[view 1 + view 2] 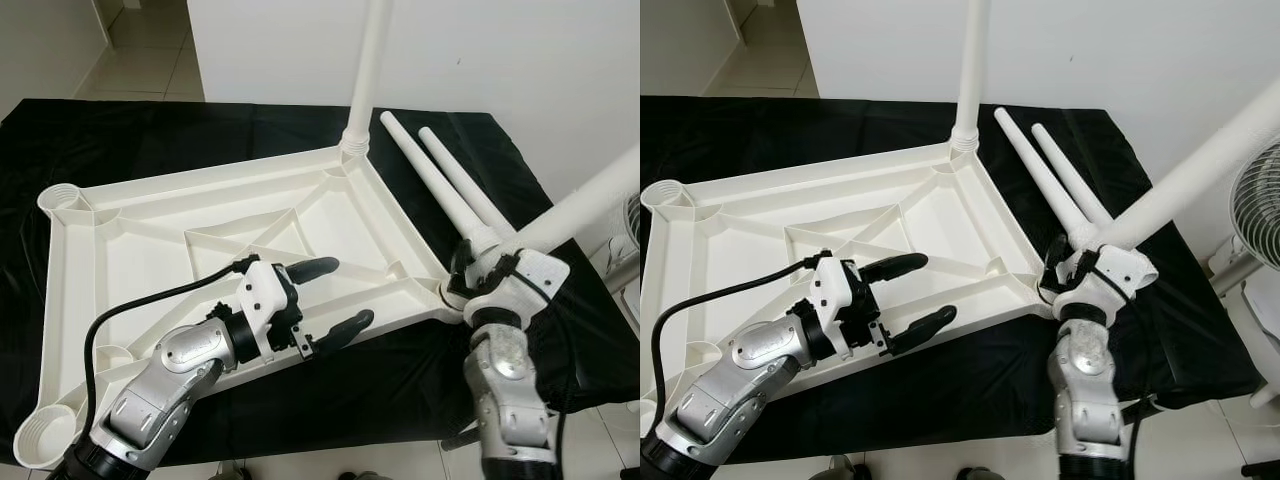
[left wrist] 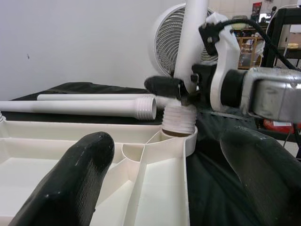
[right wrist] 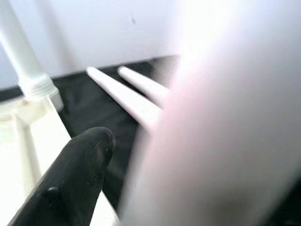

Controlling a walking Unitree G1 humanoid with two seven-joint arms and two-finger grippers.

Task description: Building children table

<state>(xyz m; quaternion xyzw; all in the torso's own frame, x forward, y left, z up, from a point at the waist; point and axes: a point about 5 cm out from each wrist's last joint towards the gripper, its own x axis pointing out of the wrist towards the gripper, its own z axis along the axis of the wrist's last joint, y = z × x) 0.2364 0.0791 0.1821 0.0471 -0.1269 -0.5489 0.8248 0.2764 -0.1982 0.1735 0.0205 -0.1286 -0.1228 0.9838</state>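
On the black-draped bench, the upturned white tabletop carries one leg upright in its far corner socket. Right gripper, jaws clamped on a second leg, holds it at the near-right socket. Left gripper hovers, jaws spread. Two spare legs lie just beside.

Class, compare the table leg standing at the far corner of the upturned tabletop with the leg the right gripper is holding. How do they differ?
The far-corner leg stands upright, free of any gripper; the held leg leans away at a slant, gripped near its base by the right gripper. The far-corner leg's threaded end sits at its socket; the held leg's thread is still showing above its corner socket. Both are white, tapered plastic tubes.
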